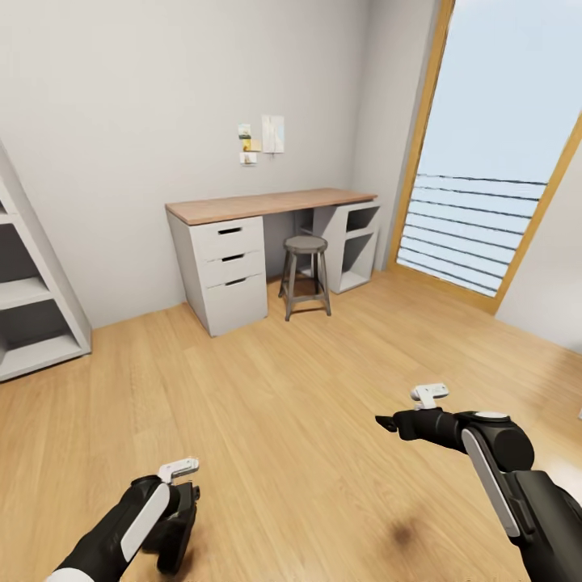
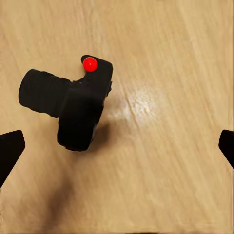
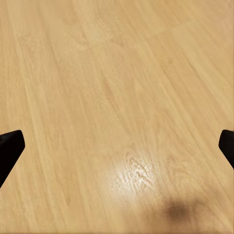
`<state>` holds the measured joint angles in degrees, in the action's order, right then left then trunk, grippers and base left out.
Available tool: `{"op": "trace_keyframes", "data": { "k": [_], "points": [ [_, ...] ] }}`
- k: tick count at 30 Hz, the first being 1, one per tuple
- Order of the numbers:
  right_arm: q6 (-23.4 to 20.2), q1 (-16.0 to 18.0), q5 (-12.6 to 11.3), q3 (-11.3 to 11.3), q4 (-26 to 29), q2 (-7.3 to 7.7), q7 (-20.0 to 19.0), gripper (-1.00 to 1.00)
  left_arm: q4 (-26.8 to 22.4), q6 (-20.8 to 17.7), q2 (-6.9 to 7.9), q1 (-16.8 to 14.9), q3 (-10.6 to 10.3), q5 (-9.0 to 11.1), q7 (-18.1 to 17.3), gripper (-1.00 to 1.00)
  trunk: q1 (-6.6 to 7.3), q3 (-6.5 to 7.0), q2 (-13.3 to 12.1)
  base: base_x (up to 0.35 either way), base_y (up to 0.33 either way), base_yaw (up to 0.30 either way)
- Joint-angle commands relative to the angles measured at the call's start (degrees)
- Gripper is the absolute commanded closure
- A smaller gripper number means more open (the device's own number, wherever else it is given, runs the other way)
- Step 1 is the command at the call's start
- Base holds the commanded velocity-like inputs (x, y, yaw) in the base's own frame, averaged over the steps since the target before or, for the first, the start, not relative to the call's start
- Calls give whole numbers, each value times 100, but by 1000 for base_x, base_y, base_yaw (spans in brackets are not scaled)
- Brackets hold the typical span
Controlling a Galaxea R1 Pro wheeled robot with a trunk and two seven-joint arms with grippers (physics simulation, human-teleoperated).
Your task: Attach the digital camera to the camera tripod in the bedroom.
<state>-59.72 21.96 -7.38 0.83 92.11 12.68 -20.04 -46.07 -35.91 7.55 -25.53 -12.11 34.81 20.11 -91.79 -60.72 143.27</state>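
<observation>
The camera (image 2: 73, 109) lay on the wood floor (image 1: 283, 420) directly below the left gripper (image 2: 117, 151), its lens barrel pointing sideways and the red dot on its top facing up toward the wrist. In the left wrist view the two fingertips (image 2: 9, 151) stood at opposite edges of the frame, spread wide, with the camera between them but nearer one finger and touching neither. In the head view the left gripper (image 1: 174, 529) hung low over the planks, pointing down.

The right gripper (image 1: 388, 422) was held out level above bare floor, well apart from the left. Its fingertips (image 3: 9, 148) were likewise spread wide with nothing between them but planks.

Farther off, a desk (image 1: 267, 206) with three drawers stood against the grey wall, a round stool (image 1: 305, 275) under it. A shelf unit (image 1: 32, 299) stood to the left and a tall wood-framed window (image 1: 493, 162) to the right.
</observation>
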Motion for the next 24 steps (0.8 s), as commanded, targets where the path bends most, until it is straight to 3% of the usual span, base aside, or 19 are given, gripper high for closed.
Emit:
{"op": "trace_keyframes", "data": {
  "k": [1, 2, 3, 9, 14, 20, 23, 24],
  "points": [
    [-28, 4, -49, 3, 7, 6, 16, -100, -112, -70, 23, 29, -29, 58, 57, -100, -1, -29, 4, 0, 0, 0],
    [-28, 3, -52, 2, 9, 8, 6, -100, -204, -115, 45, 77, -25, 57, 58, -100, -4, -51, 5, 0, 0, 0],
    [-28, 2, -60, -4, 13, 20, -17, -100, -455, -210, 162, 219, 1, 58, 52, -100, -6, -73, 7, 0, 0, 0],
    [-28, 26, -66, -39, 21, 66, -64, -100, -802, -526, 467, 327, 27, 108, 28, -100, -22, -206, 15, 0, 0, 0],
    [-28, 65, -68, -49, 23, 76, -92, -100, -888, -905, 560, 231, 16, 89, 11, -100, -35, -317, 21, 0, 0, 0],
    [-28, 107, -70, -48, 25, 76, -107, -100, -870, -1036, 613, 107, -17, 74, -32, -100, -50, -450, 29, 0, 0, 0],
    [-28, 137, -70, -48, 26, 73, -113, -100, -873, -1069, 643, 48, -88, 41, -103, -100, -58, -516, 34, 0, 0, 0],
    [-28, 161, -70, -44, 26, 68, -116, -100, -885, -1084, 658, -6, -229, -42, -206, -100, -61, -538, 35, 0, 0, 0]
  ]
}}
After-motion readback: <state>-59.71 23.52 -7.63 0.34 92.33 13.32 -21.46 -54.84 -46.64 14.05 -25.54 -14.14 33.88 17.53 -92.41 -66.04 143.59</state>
